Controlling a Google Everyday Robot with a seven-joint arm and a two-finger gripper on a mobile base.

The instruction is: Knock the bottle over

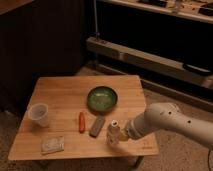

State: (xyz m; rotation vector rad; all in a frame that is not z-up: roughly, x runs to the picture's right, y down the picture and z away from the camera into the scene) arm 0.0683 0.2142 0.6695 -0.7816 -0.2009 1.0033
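Wooden table [60, 90], gripper [121, 136] just beside upright bottle [113, 132], cup [38, 114], green bowl [102, 98], orange item [81, 121], grey bar [97, 126], packet [52, 144]

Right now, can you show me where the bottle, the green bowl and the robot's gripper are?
bottle [113, 131], camera view, on its white body.
green bowl [102, 98], camera view, on its inside.
gripper [123, 134], camera view, on its tip just right of the bottle.

Your white arm [167, 120] reaches in from the right, low and stretched leftward, with the gripper [121, 135] at its tip closed tight.
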